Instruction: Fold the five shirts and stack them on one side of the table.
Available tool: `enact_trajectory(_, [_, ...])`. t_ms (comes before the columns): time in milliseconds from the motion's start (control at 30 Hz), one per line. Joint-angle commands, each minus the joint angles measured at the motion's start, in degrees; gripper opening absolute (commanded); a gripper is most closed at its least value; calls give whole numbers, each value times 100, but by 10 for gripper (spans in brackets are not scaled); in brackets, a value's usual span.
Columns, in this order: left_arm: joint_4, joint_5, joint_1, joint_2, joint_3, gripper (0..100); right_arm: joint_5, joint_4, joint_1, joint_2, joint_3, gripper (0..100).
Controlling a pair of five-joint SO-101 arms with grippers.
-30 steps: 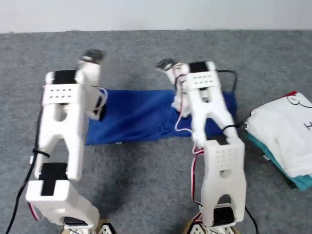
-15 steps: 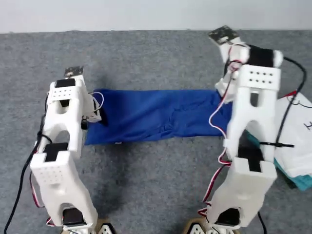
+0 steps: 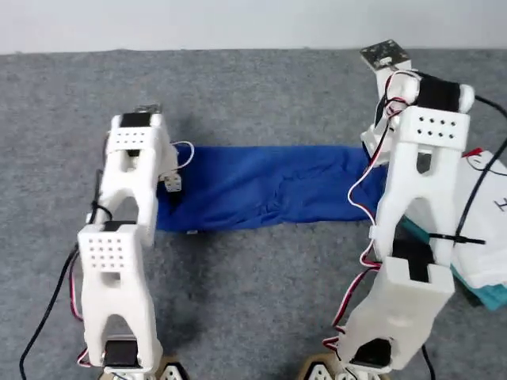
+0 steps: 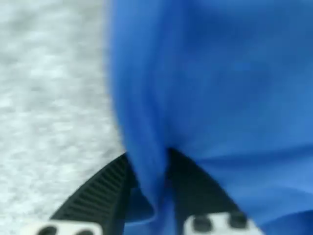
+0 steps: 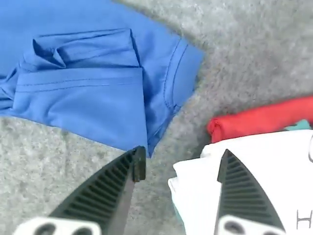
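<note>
We have the blue shirt [image 3: 261, 194] lying as a long narrow strip across the middle of the table [image 3: 253, 309], already folded lengthwise, with a bunched crease toward its right half. The left gripper [image 4: 149, 178] is down at the strip's left end, fingers pinched on a thin ridge of blue cloth. The right gripper [image 5: 182, 161] hangs over the right end with fingers part open and nothing between them, one fingertip just off the shirt's corner, the other over the white shirt [image 5: 244, 191]. That white shirt tops the stack [image 3: 467, 229] at the right side of the table, with the red shirt [image 5: 254, 120] and the teal shirt [image 3: 493, 294] peeking out under it, the stack just beside the blue shirt's right end. We judge the next step to be the crosswise fold, not yet done. Risks: the part-open fingers straddle the gap between shirt and stack, so closing here could grab the white shirt or nudge the stack askew. The left pinch holds only a slim ridge, so it may slip or lift one layer. If only one end lifts, the strip drags and the crease gets folded in
</note>
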Motion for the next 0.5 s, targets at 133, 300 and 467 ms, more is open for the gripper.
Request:
enact_trajectory(133, [360, 70, -79, 580, -708, 12, -62, 251, 57, -813, -53, 242])
enact_trajectory(300, [369, 70, -70, -299, -620, 12, -62, 233, 268, -1103, 510, 242])
enact_trajectory(467, [360, 70, 343, -1644, -233, 12, -62, 224, 708, -1560, 1178, 242])
